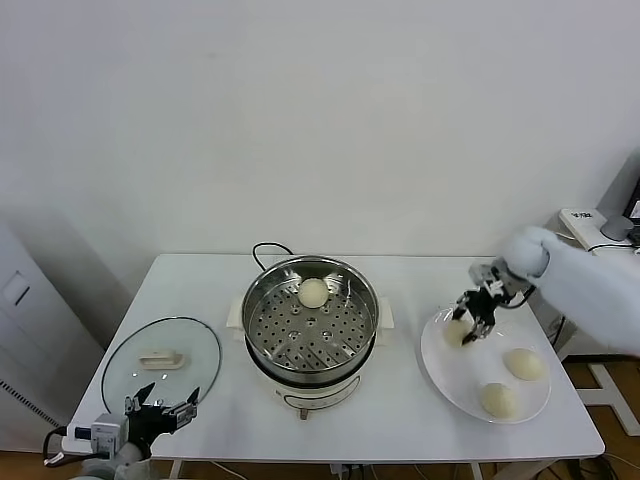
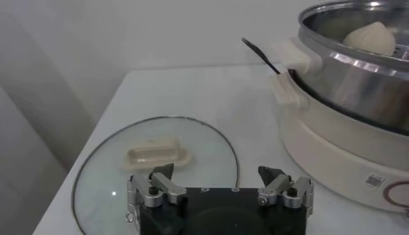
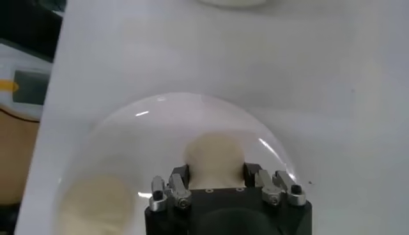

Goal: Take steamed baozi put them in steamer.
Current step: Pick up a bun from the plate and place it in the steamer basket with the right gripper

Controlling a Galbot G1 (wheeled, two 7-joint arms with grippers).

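While the left arm waits at the near left corner of the white table [image 1: 400, 420], the right arm works over the plate [image 1: 440, 375].

Steamer [image 1: 311, 318]: steel pot with perforated tray on a white base, at table centre, black cord [image 1: 268, 250] trailing behind it. One baozi in the steamer [image 1: 313, 292] rests on the tray toward the far wall (also seen over the rim in the left wrist view [image 2: 370, 38]).

Plate: flat, white, round, just right of the steamer. It carries two buns. The gripped baozi [image 3: 214, 156] is held above the plate's far left part; two loose baozi lie apart from it, one at the right side [image 1: 524, 363], one at the near edge [image 1: 499, 399].

Right gripper [image 1: 470, 328]: raised above the plate, fingers [image 3: 181, 177] pressed against either side of the gripped baozi, clasping it. The bun is lifted clear of the plate.

Left gripper [image 2: 217, 182]: jaws spread wide, holding nothing, hovering just above the near edge of the glass lid [image 1: 160, 362].

Glass lid: round, lying flat on the table left of the steamer, cream handle [image 2: 155, 155] on top.
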